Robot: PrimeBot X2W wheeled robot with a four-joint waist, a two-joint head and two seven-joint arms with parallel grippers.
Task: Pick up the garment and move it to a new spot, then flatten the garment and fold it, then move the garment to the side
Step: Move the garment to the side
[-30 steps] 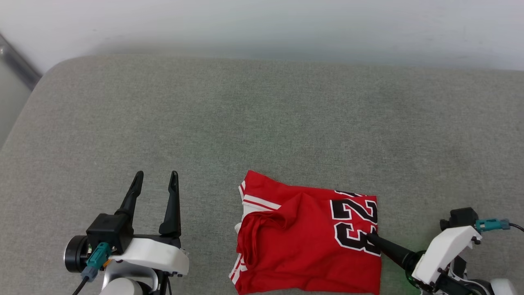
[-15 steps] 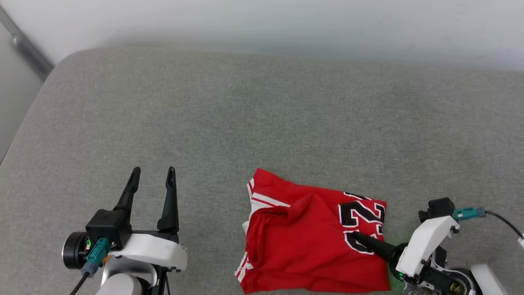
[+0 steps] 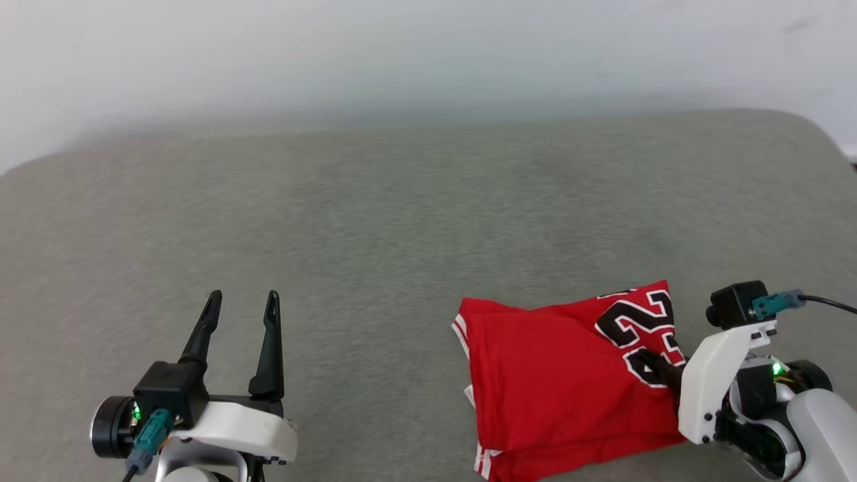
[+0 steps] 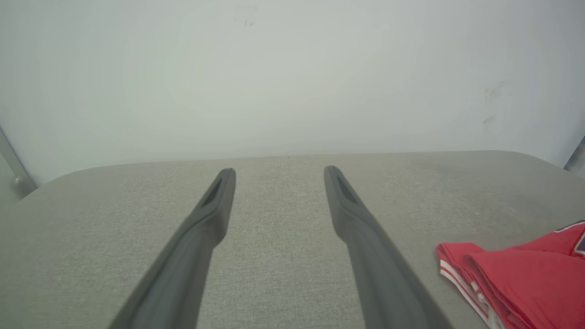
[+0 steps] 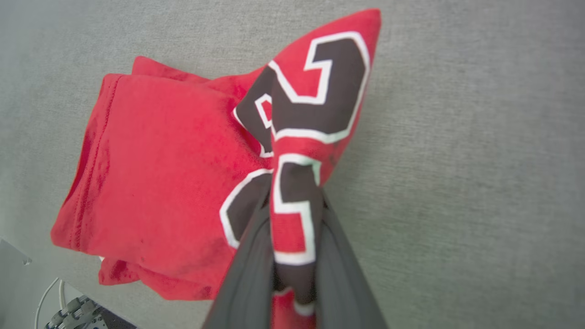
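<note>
The garment [image 3: 556, 381], a folded red jersey with a black-and-white number, lies at the lower right of the grey cushion. My right gripper [image 3: 646, 361] is shut on its right edge by the number. In the right wrist view the cloth [image 5: 292, 137] is pinched between my two dark fingers [image 5: 247, 269] and stands up in a peak above them. My left gripper [image 3: 242, 301] stands open over bare cushion at the lower left, well apart from the garment. The garment's folded edge [image 4: 512, 283] lies to the right of my open left gripper [image 4: 279, 172].
The grey fabric cushion [image 3: 375, 221] spreads wide to the left and behind the garment. A pale wall [image 3: 428, 53] runs along its far edge. The cushion's rounded right corner [image 3: 803, 127] is near the right arm.
The right gripper closed on the garment's numbered edge and lifted it into a peak. The head camera swung right, so the whole picture shifted. The garment's shape has bunched and turned.
</note>
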